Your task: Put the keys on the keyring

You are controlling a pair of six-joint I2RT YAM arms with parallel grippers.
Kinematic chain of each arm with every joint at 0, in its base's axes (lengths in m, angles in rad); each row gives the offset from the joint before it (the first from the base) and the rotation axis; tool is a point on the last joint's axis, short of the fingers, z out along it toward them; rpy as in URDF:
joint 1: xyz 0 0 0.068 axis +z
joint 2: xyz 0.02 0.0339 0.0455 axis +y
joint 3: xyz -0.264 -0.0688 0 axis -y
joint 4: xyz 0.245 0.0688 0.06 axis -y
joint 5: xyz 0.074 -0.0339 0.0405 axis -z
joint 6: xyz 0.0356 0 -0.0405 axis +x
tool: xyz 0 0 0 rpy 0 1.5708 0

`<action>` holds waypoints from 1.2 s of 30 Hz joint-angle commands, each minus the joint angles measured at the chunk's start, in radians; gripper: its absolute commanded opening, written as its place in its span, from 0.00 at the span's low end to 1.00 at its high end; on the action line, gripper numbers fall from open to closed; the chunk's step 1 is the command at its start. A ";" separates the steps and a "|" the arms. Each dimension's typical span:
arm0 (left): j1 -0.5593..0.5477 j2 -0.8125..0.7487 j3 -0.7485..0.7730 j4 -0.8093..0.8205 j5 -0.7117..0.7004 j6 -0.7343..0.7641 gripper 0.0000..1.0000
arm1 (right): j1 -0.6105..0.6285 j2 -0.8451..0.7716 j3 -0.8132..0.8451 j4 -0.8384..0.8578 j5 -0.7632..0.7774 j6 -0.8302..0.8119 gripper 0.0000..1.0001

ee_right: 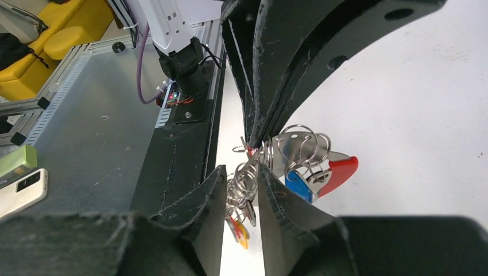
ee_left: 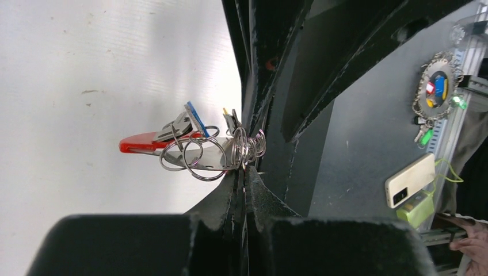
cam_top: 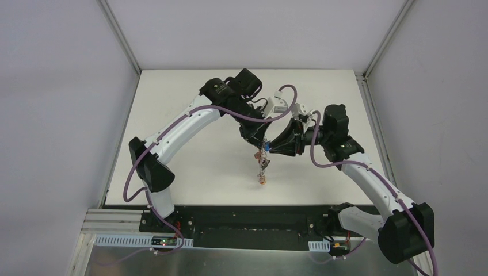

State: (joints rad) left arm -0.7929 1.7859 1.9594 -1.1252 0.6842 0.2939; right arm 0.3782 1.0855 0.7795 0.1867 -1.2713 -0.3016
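Left gripper (ee_left: pixel 242 172): pinched together on the keyring (ee_left: pixel 195 152) rings.
Right gripper (ee_right: pixel 241 187): narrow gap, around keyring coils.
Pose: both reach inward, tips meeting at keyring.

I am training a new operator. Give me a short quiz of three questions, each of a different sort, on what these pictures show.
1. True or false: the keyring lies alone on the table, with the left gripper and the right gripper far from it.
2. Multiple choice: in the left wrist view, the left gripper is A) wide open, B) shut on the keyring, C) out of sight.
3. Fill in: in the right wrist view, the plastic key head beside the red band is ____.
Key: 1 false, both grippers meet at the keyring; 2 B; 3 blue.
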 commanded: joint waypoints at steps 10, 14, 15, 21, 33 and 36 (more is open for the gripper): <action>-0.009 0.028 0.036 0.040 0.132 -0.074 0.00 | 0.024 0.006 0.019 0.022 0.049 -0.010 0.30; -0.009 0.027 0.036 0.041 0.131 -0.075 0.00 | 0.027 0.013 0.017 0.022 0.038 -0.010 0.28; -0.009 0.026 0.035 0.041 0.130 -0.074 0.00 | 0.030 0.016 0.017 0.022 0.034 -0.010 0.27; -0.009 0.030 0.037 0.045 0.131 -0.077 0.00 | 0.042 0.034 0.014 0.022 0.025 -0.013 0.17; 0.004 -0.016 -0.032 0.115 0.151 -0.042 0.00 | 0.041 0.042 0.006 0.013 -0.012 -0.030 0.17; 0.014 -0.051 -0.084 0.178 0.175 -0.039 0.00 | 0.041 0.039 -0.003 0.034 -0.004 -0.015 0.17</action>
State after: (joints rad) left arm -0.7818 1.8122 1.9182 -1.0702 0.7784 0.2279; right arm 0.3965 1.1194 0.7795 0.1970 -1.2354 -0.3187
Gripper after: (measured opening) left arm 0.008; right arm 0.173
